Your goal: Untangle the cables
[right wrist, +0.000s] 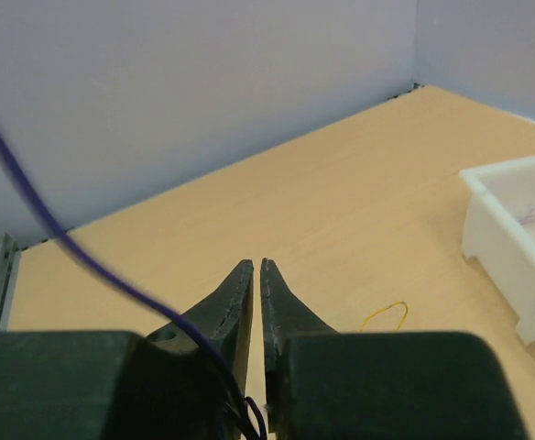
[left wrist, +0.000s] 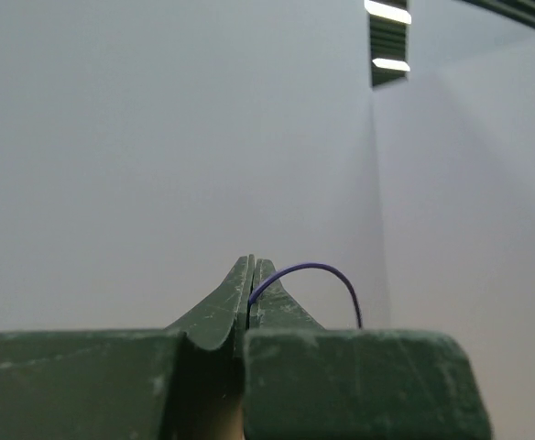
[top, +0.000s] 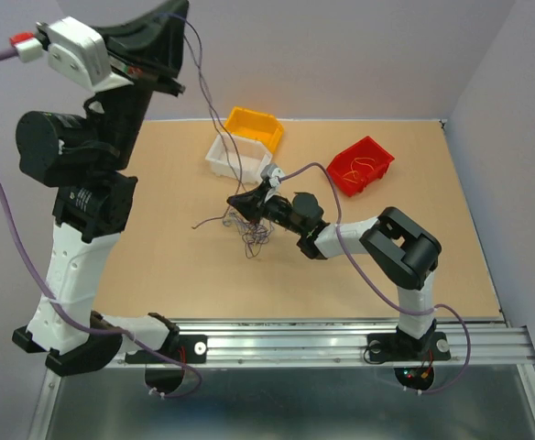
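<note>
My left arm (top: pixel 73 261) stands raised high, its pincer (left wrist: pixel 251 271) closed on a cable (left wrist: pixel 318 267). My right arm (top: pixel 405 252) reaches low and forward, its pincer (right wrist: pixel 250 275) drawn to a thin slit.

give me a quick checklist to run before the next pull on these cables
1. Left gripper shut on the purple cable: ok, the cable comes out from between the closed fingers.
2. Purple cable runs from the raised left gripper down to the clump: ok in the top view.
3. Right gripper above the clump: ok.
4. Right gripper holding a strand: cannot tell. Its jaws are nearly together and a purple strand crosses one finger.
5. Clump separated: not ok, the strands lie knotted on the table.
6. Purple cable clear of the white bin: cannot tell, it passes over the bin in the top view.
</note>
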`<action>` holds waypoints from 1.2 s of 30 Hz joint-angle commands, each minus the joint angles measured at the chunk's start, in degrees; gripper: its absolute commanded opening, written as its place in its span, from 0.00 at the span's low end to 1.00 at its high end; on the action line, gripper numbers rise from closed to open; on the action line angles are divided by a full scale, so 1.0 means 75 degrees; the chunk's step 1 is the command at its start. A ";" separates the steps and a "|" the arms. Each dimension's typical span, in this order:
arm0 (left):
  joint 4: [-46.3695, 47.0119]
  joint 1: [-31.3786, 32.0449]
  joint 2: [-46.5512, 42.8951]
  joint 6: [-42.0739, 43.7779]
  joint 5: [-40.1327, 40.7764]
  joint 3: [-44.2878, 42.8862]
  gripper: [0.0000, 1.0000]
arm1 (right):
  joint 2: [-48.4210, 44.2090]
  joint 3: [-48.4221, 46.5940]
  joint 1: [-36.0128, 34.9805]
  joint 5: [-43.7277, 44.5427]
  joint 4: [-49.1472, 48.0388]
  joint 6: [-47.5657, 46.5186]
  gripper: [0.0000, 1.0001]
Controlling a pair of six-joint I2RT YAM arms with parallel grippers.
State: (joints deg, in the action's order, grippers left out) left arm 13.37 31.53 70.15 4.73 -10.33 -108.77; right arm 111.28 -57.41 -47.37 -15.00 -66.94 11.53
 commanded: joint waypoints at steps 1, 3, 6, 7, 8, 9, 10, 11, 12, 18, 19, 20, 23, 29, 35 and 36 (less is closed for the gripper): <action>-0.0317 0.0027 0.0712 0.1066 0.1562 -0.1901 0.00 | 0.0231 -0.0162 -0.0082 -0.0109 -0.0895 0.0326 0.10; -0.0259 0.0038 0.1004 0.1232 0.1915 -0.2300 0.00 | 0.0314 -0.0104 -0.0070 -0.0097 -0.0942 0.0384 0.10; -0.0083 0.0027 0.1123 0.1513 0.2104 -0.1988 0.00 | 0.0291 0.0048 -0.0082 0.0031 -0.0977 0.0361 0.12; -0.0013 0.0027 0.1123 0.1606 0.2115 -0.1823 0.00 | 0.0233 0.0049 -0.0082 0.0136 -0.0989 0.0361 0.12; 0.0150 0.0015 0.1158 0.1816 0.2243 -0.1671 0.00 | 0.0082 0.0200 -0.0070 0.0346 -0.0978 0.0338 0.12; 0.0256 0.0015 0.1182 0.1934 0.2360 -0.1518 0.00 | 0.0010 0.0294 -0.0082 0.0429 -0.0977 0.0303 0.13; 0.0361 -0.0008 0.1217 0.2040 0.2466 -0.1285 0.00 | -0.0060 0.0365 -0.0082 0.0500 -0.0977 0.0256 0.15; 0.0490 -0.0067 0.1287 0.2145 0.2560 -0.1236 0.00 | -0.0119 0.0516 -0.0082 0.0547 -0.0977 0.0186 0.16; 0.0619 -0.0137 0.1485 0.2193 0.2723 -0.1247 0.00 | -0.0177 0.0587 -0.0070 0.0664 -0.0977 0.0151 0.17; 0.0128 -0.0735 0.3065 0.2507 0.3988 -0.3658 0.00 | -0.0014 0.0869 -0.0058 0.0735 -0.0966 0.0009 0.32; 0.0151 -0.0758 0.3219 0.2660 0.4164 -0.4195 0.00 | 0.0009 0.0881 -0.0058 0.0712 -0.0966 0.0010 0.32; 0.0418 -0.0782 0.3325 0.2882 0.4491 -0.4281 0.00 | 0.0021 0.0916 -0.0058 0.0758 -0.0966 -0.0002 0.32; 0.1356 -0.0817 0.3221 0.3551 0.4915 -0.3979 0.00 | -0.0037 0.1115 -0.0035 0.0805 -0.0954 -0.0061 0.27; 0.2272 -0.0946 0.2846 0.4115 0.5431 -0.3497 0.00 | -0.0154 0.1466 0.0070 0.1016 -0.0779 -0.0061 0.23; 0.1641 -0.0946 0.1676 0.3168 0.3375 -0.0976 0.00 | -0.0482 0.1736 0.0188 0.1016 -0.0766 -0.0013 0.09; 0.1605 -0.0934 0.1233 0.2772 0.3102 -0.0467 0.00 | -0.0703 0.1806 0.0188 0.0970 -0.0766 -0.0014 0.06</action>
State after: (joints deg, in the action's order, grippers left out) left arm 24.53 24.38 85.67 30.76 22.68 -122.15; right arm 111.37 -45.65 -46.46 -8.51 -70.35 11.97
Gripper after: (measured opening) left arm 0.044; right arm 0.097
